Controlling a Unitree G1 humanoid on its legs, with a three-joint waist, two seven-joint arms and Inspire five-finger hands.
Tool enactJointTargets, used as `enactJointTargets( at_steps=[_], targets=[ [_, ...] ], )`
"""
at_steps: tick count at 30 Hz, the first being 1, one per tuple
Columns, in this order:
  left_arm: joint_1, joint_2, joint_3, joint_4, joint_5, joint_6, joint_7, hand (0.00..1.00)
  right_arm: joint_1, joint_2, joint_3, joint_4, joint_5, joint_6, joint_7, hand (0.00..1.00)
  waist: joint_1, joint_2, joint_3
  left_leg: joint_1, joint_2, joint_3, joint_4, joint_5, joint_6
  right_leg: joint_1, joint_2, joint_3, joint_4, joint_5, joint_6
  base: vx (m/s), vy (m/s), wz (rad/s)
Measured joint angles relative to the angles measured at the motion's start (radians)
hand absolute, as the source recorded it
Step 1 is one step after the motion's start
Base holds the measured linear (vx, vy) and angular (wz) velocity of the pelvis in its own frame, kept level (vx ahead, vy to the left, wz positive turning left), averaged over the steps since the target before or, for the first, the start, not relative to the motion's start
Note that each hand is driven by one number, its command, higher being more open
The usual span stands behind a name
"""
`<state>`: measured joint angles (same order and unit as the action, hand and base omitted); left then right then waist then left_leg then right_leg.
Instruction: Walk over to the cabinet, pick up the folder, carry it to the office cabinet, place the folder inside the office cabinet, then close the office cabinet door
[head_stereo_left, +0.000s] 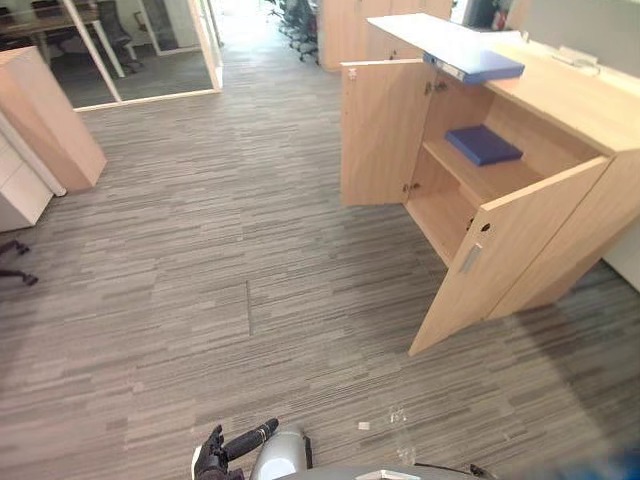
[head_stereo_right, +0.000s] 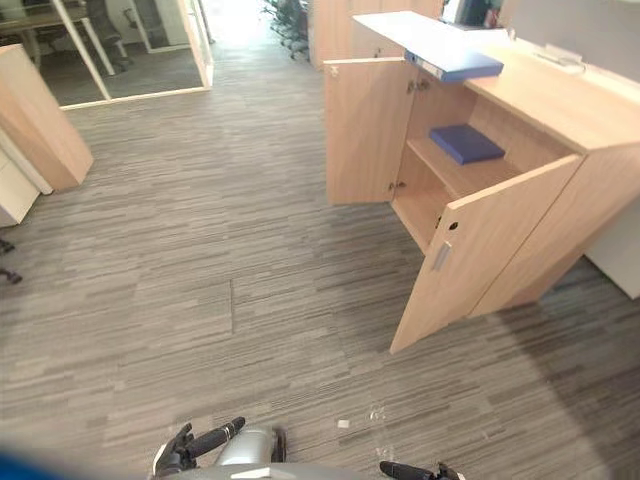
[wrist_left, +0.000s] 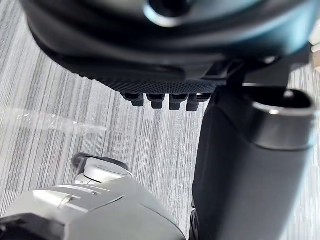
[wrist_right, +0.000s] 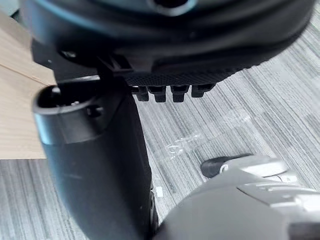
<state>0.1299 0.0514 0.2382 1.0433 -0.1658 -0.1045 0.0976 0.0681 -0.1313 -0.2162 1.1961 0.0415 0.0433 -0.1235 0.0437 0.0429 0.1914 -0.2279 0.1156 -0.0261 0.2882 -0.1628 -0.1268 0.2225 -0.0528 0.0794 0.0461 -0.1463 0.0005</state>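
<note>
Looks down from head height in both eye views, sharing the striped floor (head_stereo_left: 200, 250) and the open office cabinet (head_stereo_left: 580, 100) at upper right, well off. Peers from each wrist, very close along left hand (wrist_left: 150, 50) and right hand (wrist_right: 175, 50), onto that floor.

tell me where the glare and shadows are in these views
left eye view: daylight washes out the carpet at the far corridor; the near open cabinet door casts a shadow on the carpet to its right; the cabinet's lower shelf is dim, the blue folder above it well lit. left wrist view: a glint streaks the carpet, a highlight rims the thumb of the left robot hand.
</note>
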Motion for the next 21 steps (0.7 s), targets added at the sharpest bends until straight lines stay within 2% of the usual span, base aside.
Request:
enactJointTargets(
  at_steps=[1,2,3,4,5,7,8,10,11,12,13,14,15,16,17,18,19,20,21],
  targets=[
    [0.000,-0.002,-0.001,0.000,0.000,0.000,0.006,1.00,-0.002,-0.003,0.000,0.001,0.000,0.000,-0.003,1.00,0.000,0.008,0.004,0.005,0.003,-0.024,-0.053,0.014,-0.021,0.004,-0.007,0.009,-0.002,-0.007,0.012,0.26,0.357,-0.44],
    [0.000,-0.012,-0.006,0.002,0.000,0.000,0.016,1.00,-0.004,-0.016,0.002,0.008,0.000,0.000,-0.008,1.00,-0.001,0.032,0.009,0.014,0.028,-0.053,-0.104,0.029,-0.039,0.022,-0.016,0.022,-0.003,-0.027,0.045,0.27,0.379,-0.24],
    [-0.006,-0.009,-0.006,0.003,-0.001,0.001,0.019,1.00,-0.012,-0.014,0.001,0.021,0.000,-0.001,-0.013,1.00,-0.001,0.031,0.019,0.024,0.018,-0.031,-0.085,0.112,-0.038,0.053,-0.037,0.025,-0.002,-0.043,0.065,0.28,0.375,-0.29],
    [-0.005,0.002,-0.006,0.002,0.000,-0.003,0.023,1.00,-0.018,-0.013,0.000,0.040,-0.002,0.002,-0.013,1.00,0.004,0.016,0.019,0.027,-0.012,-0.007,-0.042,0.141,-0.012,0.076,-0.073,0.027,0.006,-0.051,0.067,0.24,0.281,-0.16],
    [-0.005,0.007,-0.006,0.003,0.000,-0.002,0.025,1.00,-0.016,-0.009,-0.001,0.043,-0.002,0.003,-0.012,1.00,0.003,0.005,0.010,0.023,-0.026,-0.002,-0.023,0.141,-0.010,0.078,-0.088,0.024,0.015,-0.050,0.067,0.38,0.364,-0.20],
    [-0.002,0.024,-0.006,0.023,0.000,0.010,0.032,1.00,-0.011,0.015,-0.037,0.048,-0.002,0.010,-0.008,1.00,-0.002,-0.026,-0.030,0.057,-0.072,0.020,-0.029,0.149,0.018,0.056,-0.133,0.017,0.095,-0.029,0.070,0.38,0.316,-0.13],
    [0.002,0.023,-0.006,0.029,0.000,0.012,0.034,1.00,-0.008,0.017,-0.056,0.052,-0.002,0.012,-0.007,1.00,-0.002,-0.024,-0.044,0.068,-0.081,0.025,-0.040,0.150,0.030,0.038,-0.139,0.020,0.128,-0.020,0.070,0.31,0.248,-0.27],
    [0.025,0.019,-0.009,0.043,0.001,0.020,0.035,1.00,-0.004,0.019,-0.113,0.059,-0.002,0.017,-0.003,1.00,0.005,-0.025,-0.096,0.129,-0.118,0.076,-0.114,0.152,0.087,-0.054,-0.178,0.051,0.296,0.002,0.082,0.32,0.243,-0.46],
    [0.029,0.018,-0.008,0.043,0.000,0.022,0.034,1.00,-0.003,0.019,-0.122,0.057,-0.002,0.017,-0.001,1.00,0.005,-0.024,-0.101,0.145,-0.132,0.086,-0.131,0.152,0.098,-0.079,-0.192,0.053,0.352,0.004,0.084,0.32,0.215,-0.36],
    [0.034,0.023,-0.014,0.042,0.007,0.023,0.032,1.00,-0.005,0.017,-0.158,0.053,-0.002,0.016,0.010,1.00,-0.004,-0.035,-0.104,0.193,-0.171,0.102,-0.167,0.150,0.115,-0.126,-0.242,0.023,0.484,0.011,0.077,0.30,0.199,-0.13],
    [0.035,0.032,-0.035,0.043,0.025,0.023,0.030,1.00,-0.008,0.021,-0.198,0.033,-0.002,0.015,0.015,1.00,-0.017,-0.045,-0.099,0.242,-0.216,0.105,-0.189,0.140,0.139,-0.178,-0.310,-0.049,0.640,0.050,0.020,0.28,0.189,-0.03],
    [0.036,0.036,-0.048,0.043,0.032,0.023,0.027,1.00,-0.010,0.022,-0.209,0.021,-0.002,0.014,0.016,1.00,-0.025,-0.045,-0.098,0.266,-0.233,0.105,-0.196,0.136,0.150,-0.204,-0.349,-0.096,0.715,0.089,-0.027,0.25,0.180,0.15],
    [0.040,0.038,-0.077,0.043,0.046,0.024,0.024,1.00,-0.012,0.020,-0.228,-0.006,-0.003,0.012,0.017,1.00,-0.040,-0.032,-0.097,0.312,-0.250,0.098,-0.204,0.126,0.180,-0.239,-0.426,-0.197,0.847,0.175,-0.100,0.23,0.165,0.21],
    [0.038,0.038,-0.092,0.043,0.053,0.025,0.023,1.00,-0.021,0.010,-0.233,-0.014,-0.005,0.012,0.026,1.00,-0.051,-0.023,-0.092,0.342,-0.252,0.085,-0.210,0.119,0.192,-0.258,-0.466,-0.274,0.937,0.162,-0.096,0.28,0.160,0.29],
    [0.022,0.037,-0.112,0.044,0.057,0.026,0.023,1.00,-0.036,0.006,-0.232,-0.015,-0.013,0.012,0.026,1.00,-0.053,-0.010,-0.078,0.388,-0.239,0.063,-0.222,0.114,0.198,-0.279,-0.461,-0.350,0.999,0.074,-0.048,0.22,0.099,0.24],
    [0.007,0.034,-0.119,0.047,0.057,0.026,0.023,1.00,-0.044,0.007,-0.232,-0.015,-0.014,0.012,0.026,1.00,-0.052,0.001,-0.066,0.406,-0.223,0.057,-0.225,0.112,0.200,-0.289,-0.430,-0.370,0.998,0.023,-0.012,0.18,0.020,0.29],
    [-0.018,0.034,-0.148,0.057,0.057,0.026,0.022,1.00,-0.056,0.011,-0.223,-0.027,-0.015,0.012,0.023,1.00,-0.053,0.014,-0.036,0.440,-0.189,0.042,-0.236,0.111,0.200,-0.296,-0.349,-0.404,0.922,-0.048,0.064,0.13,-0.057,0.27],
    [-0.038,0.042,-0.168,0.059,0.058,0.025,0.022,1.00,-0.055,0.017,-0.209,-0.041,-0.015,0.007,0.018,1.00,-0.051,0.014,-0.020,0.457,-0.166,0.034,-0.252,0.110,0.201,-0.315,-0.281,-0.432,0.795,-0.079,0.088,0.10,-0.092,0.26],
    [-0.042,0.048,-0.175,0.058,0.058,0.025,0.022,1.00,-0.055,0.022,-0.194,-0.048,-0.014,0.004,0.014,1.00,-0.051,0.008,-0.017,0.460,-0.160,0.031,-0.258,0.106,0.196,-0.324,-0.255,-0.437,0.719,-0.082,0.092,0.08,-0.159,0.24]
  ],
)
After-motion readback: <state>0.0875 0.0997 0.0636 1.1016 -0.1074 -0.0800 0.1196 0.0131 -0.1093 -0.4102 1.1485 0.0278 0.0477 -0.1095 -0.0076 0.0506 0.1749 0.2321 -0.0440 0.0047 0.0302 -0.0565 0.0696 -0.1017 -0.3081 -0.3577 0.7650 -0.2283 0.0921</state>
